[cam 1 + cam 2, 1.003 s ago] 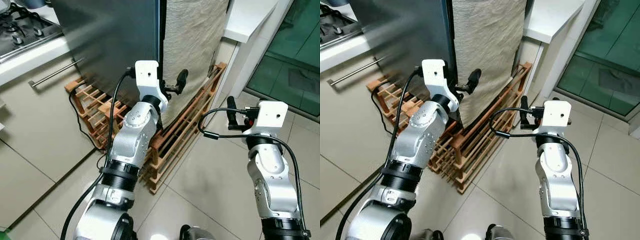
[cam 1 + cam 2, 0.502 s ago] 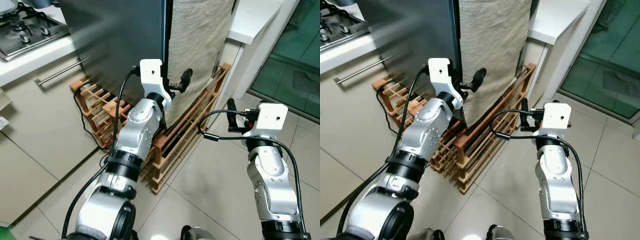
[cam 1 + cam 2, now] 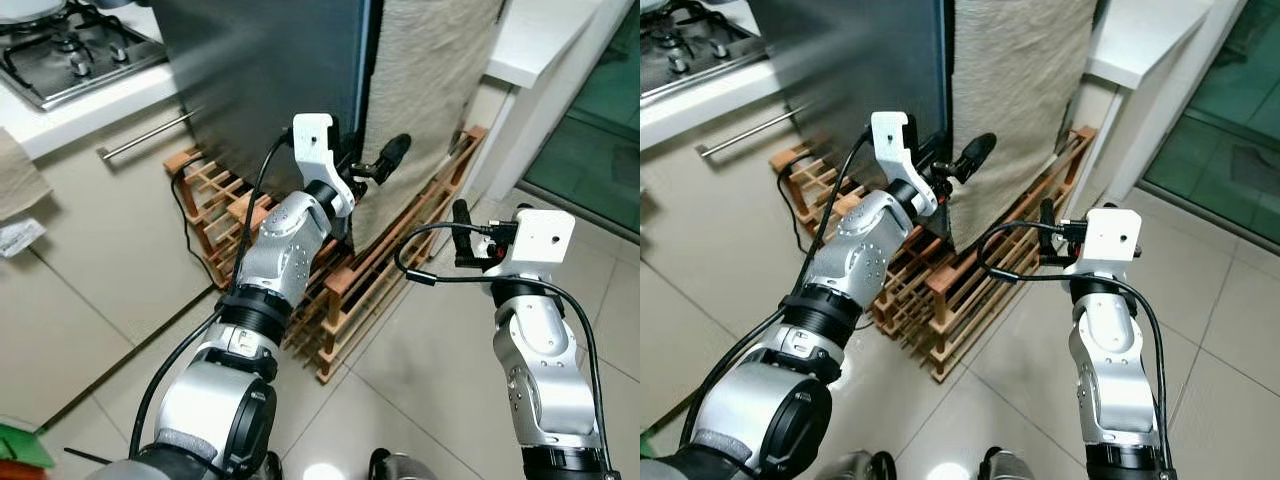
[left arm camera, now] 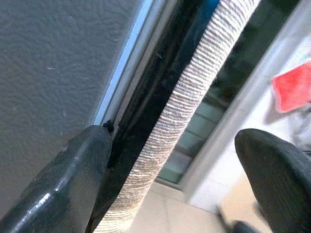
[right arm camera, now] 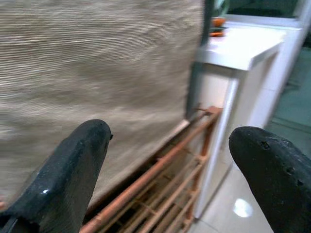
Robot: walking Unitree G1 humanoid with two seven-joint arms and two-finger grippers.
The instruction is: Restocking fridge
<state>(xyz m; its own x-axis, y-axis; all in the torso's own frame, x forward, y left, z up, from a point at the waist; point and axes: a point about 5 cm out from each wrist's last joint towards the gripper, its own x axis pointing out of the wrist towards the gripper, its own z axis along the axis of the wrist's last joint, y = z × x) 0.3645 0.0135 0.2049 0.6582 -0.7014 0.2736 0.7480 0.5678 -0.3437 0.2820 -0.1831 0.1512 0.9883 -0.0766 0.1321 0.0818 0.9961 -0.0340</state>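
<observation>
left gripper [image 3: 372, 167] at fridge [image 3: 270, 80] edge

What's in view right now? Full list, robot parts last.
fridge: 1, dark grey, ahead, door shut
woven cloth: 1, beige, hanging on the fridge's door
wooden rack: 1, reddish brown, on the floor against the fridge
gas hob: 1, steel, on the counter at the left
drawer handle: 1, silver, under the counter
white counter: 1, right of the fridge
left claw: 1, black, open, at the fridge door's edge
right claw: 1, black, open, raised beside the rack
</observation>
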